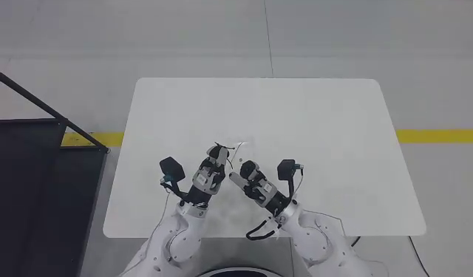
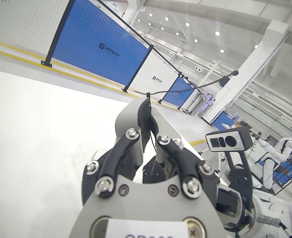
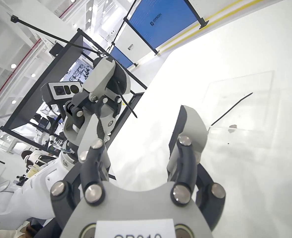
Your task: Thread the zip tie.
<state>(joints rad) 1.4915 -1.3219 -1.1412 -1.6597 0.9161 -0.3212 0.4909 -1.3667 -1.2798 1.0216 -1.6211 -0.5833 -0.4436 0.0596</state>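
My left gripper [image 2: 146,107] is shut on a black zip tie [image 2: 193,87]. The tie's long strap sticks out past the fingertips and ends in a small square head [image 2: 235,72]. A short tail hangs out the other side of the left gripper [image 3: 108,75], beside the strap [image 3: 54,37]. My right gripper [image 3: 146,122] stands open and empty, close beside the left one and just apart from the tail. In the top view the left gripper [image 1: 218,157] and the right gripper [image 1: 239,176] sit together near the table's front middle. A second black zip tie [image 3: 231,108] lies flat on the table.
The white table [image 1: 332,129] is bare apart from a clear thin sheet [image 3: 257,125] under the loose tie, a small brownish bit and a dark speck. A black frame and dark panel [image 1: 44,173] stand off the table's left side. Open table surface lies behind and to both sides of the grippers.
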